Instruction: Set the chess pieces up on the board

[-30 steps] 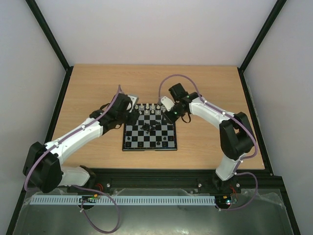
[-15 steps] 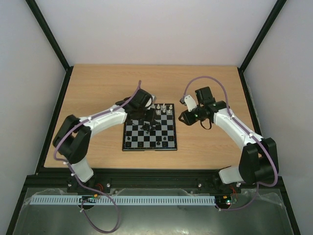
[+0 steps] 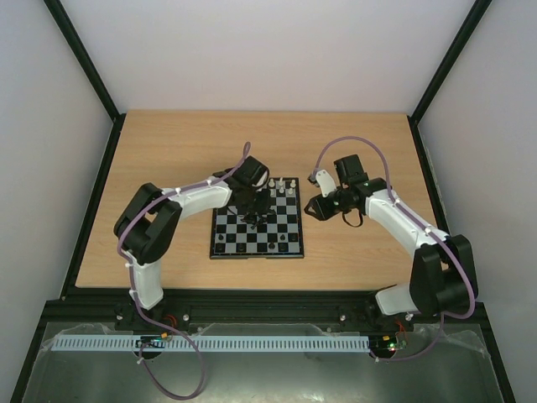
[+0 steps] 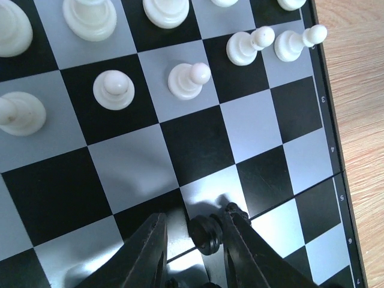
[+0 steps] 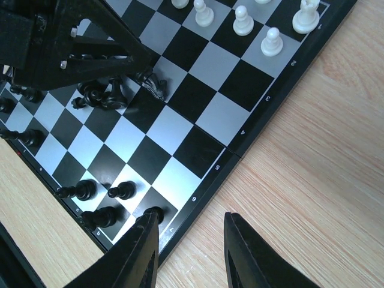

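Observation:
The board [image 3: 256,254] lies mid-table. White chess pieces [image 3: 282,190] stand on its far rows; in the left wrist view several white pieces [image 4: 114,90] stand upright. My left gripper [image 3: 254,210] hovers low over the board's middle. Its jaws [image 4: 195,217] are open around a black piece [image 4: 207,235] that touches the right finger, with a gap on the left side. A heap of fallen black pieces [image 5: 107,94] lies beside it. My right gripper [image 3: 312,207] is open and empty [image 5: 189,240] over the board's right edge [image 5: 207,183].
Several black pieces [image 5: 84,191] stand on the board's near rows. The left gripper's body [image 5: 90,48] fills the upper left of the right wrist view. Bare wooden table [image 3: 361,243] lies right of the board. Black frame rails [image 3: 268,295] run along the near edge.
My left arm swung right and forward over the board's middle and lowered its jaws around a black piece. My right gripper drew back from the far rows to the board's right side.

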{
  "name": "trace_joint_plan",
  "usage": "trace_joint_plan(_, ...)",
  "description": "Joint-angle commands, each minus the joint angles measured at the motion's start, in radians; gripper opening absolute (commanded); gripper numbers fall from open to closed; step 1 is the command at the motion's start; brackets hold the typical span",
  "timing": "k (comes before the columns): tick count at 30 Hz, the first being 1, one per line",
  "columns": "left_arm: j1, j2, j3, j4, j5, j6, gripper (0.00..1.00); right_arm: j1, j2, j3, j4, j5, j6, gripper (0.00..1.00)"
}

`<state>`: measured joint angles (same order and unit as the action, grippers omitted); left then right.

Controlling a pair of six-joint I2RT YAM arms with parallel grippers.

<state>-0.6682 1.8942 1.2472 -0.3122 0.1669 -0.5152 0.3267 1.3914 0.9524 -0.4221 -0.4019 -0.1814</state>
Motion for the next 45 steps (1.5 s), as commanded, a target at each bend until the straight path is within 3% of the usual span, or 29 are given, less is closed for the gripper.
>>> trace_joint_plan(1,-0.001,0.019,0.021,0.013,0.022,-0.017,0.26,-0.001,0.037,-0.001,-0.002,-0.029,0.025,0.32)
trace_joint_plan(18,0.019,0.041,-0.044,0.043,0.057,-0.015,0.13,0.0,0.291,0.163,-0.077,-0.276,0.119,0.33)
trace_joint_plan(23,0.037,0.005,-0.105,0.132,0.108,-0.046,0.12,0.003,0.369,0.215,-0.102,-0.316,0.132,0.33)
trace_joint_plan(26,0.041,-0.035,-0.127,0.18,0.12,-0.035,0.19,0.004,0.391,0.23,-0.104,-0.315,0.135,0.33)
trace_joint_plan(34,0.039,-0.067,-0.107,0.115,0.081,0.063,0.32,0.003,0.327,0.194,-0.084,-0.269,0.113,0.33)
trace_joint_plan(39,-0.009,-0.104,-0.099,0.061,-0.041,0.186,0.34,0.002,0.245,0.163,-0.074,-0.22,0.09,0.33)
trace_joint_plan(45,-0.028,-0.03,0.025,-0.125,-0.155,0.306,0.31,-0.009,0.12,0.125,-0.033,-0.143,0.074,0.33)
